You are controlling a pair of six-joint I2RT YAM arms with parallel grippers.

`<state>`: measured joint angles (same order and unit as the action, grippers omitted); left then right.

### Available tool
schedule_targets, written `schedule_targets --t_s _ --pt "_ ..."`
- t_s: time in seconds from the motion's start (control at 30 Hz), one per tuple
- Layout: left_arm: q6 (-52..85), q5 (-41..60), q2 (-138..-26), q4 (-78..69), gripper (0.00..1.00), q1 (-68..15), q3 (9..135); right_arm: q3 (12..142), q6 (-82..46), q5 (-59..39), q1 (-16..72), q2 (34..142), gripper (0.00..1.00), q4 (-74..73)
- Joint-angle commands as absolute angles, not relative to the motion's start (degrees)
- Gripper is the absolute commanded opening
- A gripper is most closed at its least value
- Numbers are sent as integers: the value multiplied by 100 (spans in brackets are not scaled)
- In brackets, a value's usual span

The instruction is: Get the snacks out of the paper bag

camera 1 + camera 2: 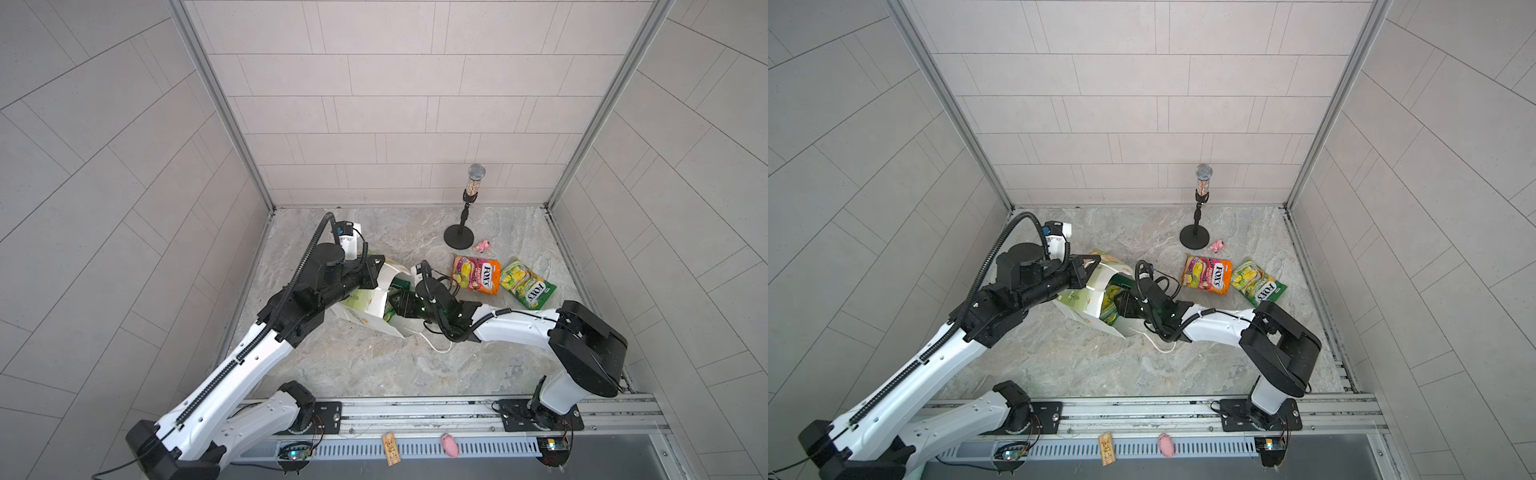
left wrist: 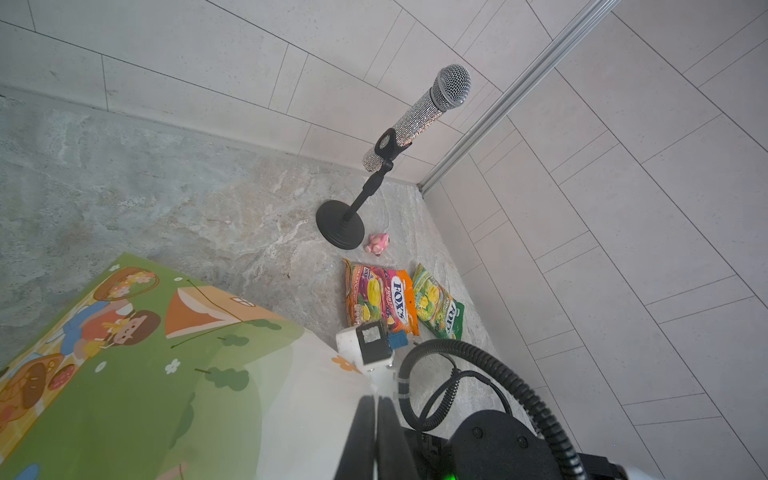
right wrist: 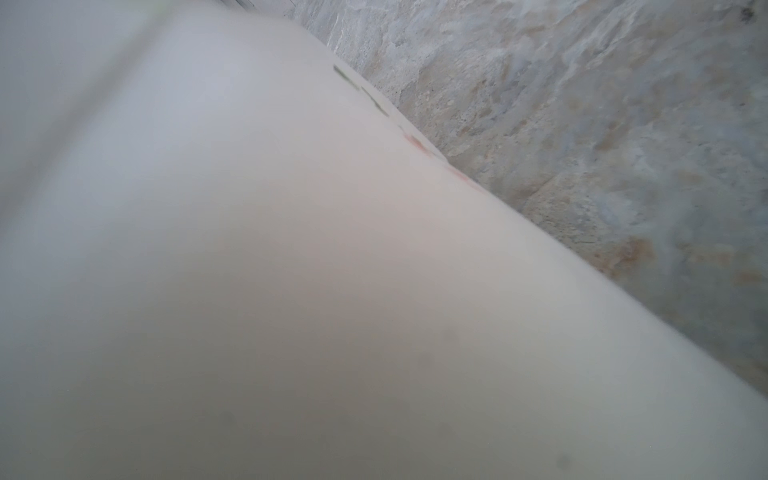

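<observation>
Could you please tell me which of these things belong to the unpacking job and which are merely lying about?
Job in hand:
paper bag
orange-pink FOX'S bag
yellow-green FOX'S bag
packets still inside the paper bag

Lying about:
microphone on its stand
pink toy figure

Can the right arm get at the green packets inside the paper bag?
Likely yes: left gripper holds the paper bag open; right gripper sits in its mouth beside the green packets.

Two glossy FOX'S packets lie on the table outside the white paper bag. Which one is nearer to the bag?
The orange-pink FOX'S packet. It lies between the white paper bag and the yellow-green FOX'S packet, which is farther from the bag.
</observation>
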<state>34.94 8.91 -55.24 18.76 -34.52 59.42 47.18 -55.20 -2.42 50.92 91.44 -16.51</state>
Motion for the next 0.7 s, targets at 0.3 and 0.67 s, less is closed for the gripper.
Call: schedule_targets --t_s 0.3,0.67 --pt "3550 785 -5522 1786 0 -3466 5960 3872 -4219 -213 5301 7763 58 -1844" --pt "3543 838 -5489 1792 0 -3476 5984 4317 -3869 -632 5495 8617 57 -1783"
